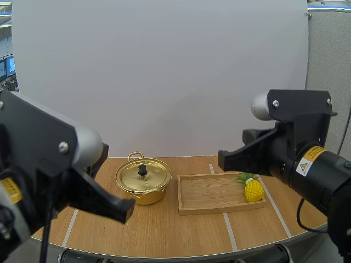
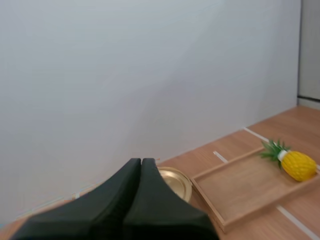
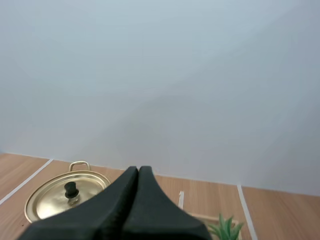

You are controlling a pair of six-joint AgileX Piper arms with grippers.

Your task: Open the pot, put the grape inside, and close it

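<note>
A gold pot (image 1: 143,181) stands on the table with its lid on, the black knob (image 1: 142,170) upright. To its right, a small yellow pineapple (image 1: 253,189) with green leaves lies at the right end of a wooden tray (image 1: 214,194); I see no grapes. My left gripper (image 1: 127,207) hovers in front of and left of the pot, raised above the table. In the left wrist view its fingers (image 2: 141,161) lie together as one wedge, near the pot lid (image 2: 175,182). My right gripper (image 1: 221,159) hangs above the tray's back edge, also shut (image 3: 138,169), with nothing held.
White tape lines (image 1: 226,222) cross the wooden table (image 1: 159,230), whose curved front edge runs close to the arms. A white wall stands right behind the pot and tray.
</note>
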